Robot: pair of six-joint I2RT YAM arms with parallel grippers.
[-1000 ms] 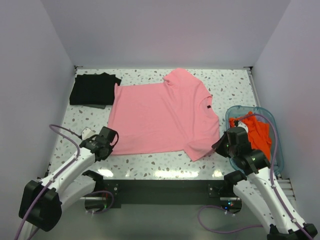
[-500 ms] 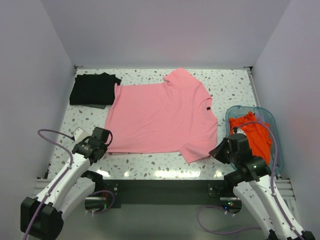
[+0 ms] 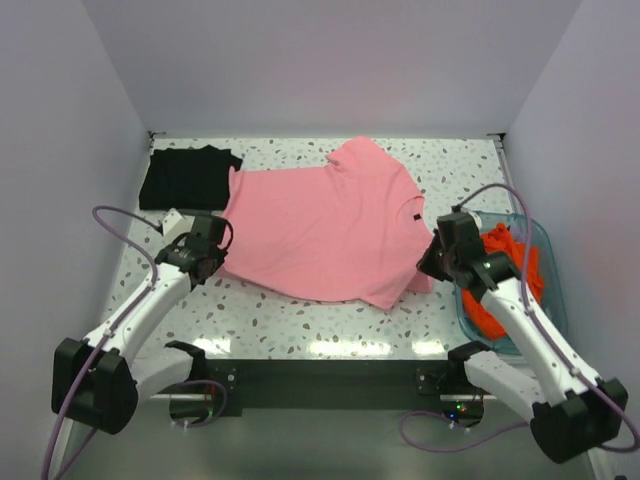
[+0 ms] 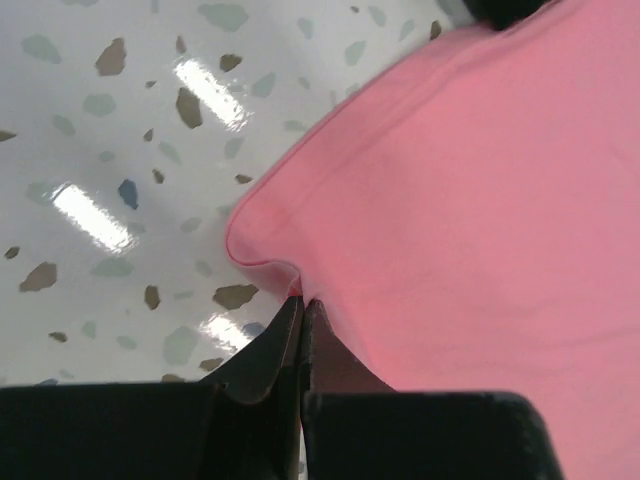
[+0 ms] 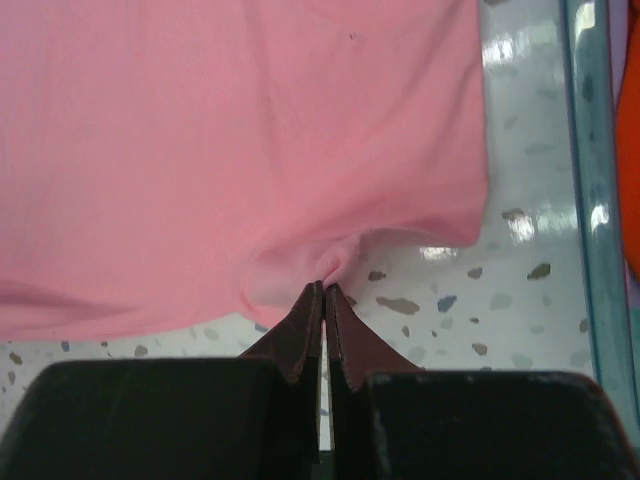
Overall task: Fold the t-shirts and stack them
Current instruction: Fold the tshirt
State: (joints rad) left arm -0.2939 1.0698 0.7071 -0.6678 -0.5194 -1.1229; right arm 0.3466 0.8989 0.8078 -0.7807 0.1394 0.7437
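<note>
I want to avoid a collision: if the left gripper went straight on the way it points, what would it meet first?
The pink t-shirt: the left gripper has its jaws shut on the hem, and the cloth lies directly ahead.

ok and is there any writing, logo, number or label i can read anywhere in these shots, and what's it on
No readable text in any view.
Small dark tag at the neck of the pink short-sleeved cloth t-shirt: too small to read.
Folded black cloth t-shirt, orange-red cloth t-shirts, teal see-through plastic tub, speckled white table: no print visible.
</note>
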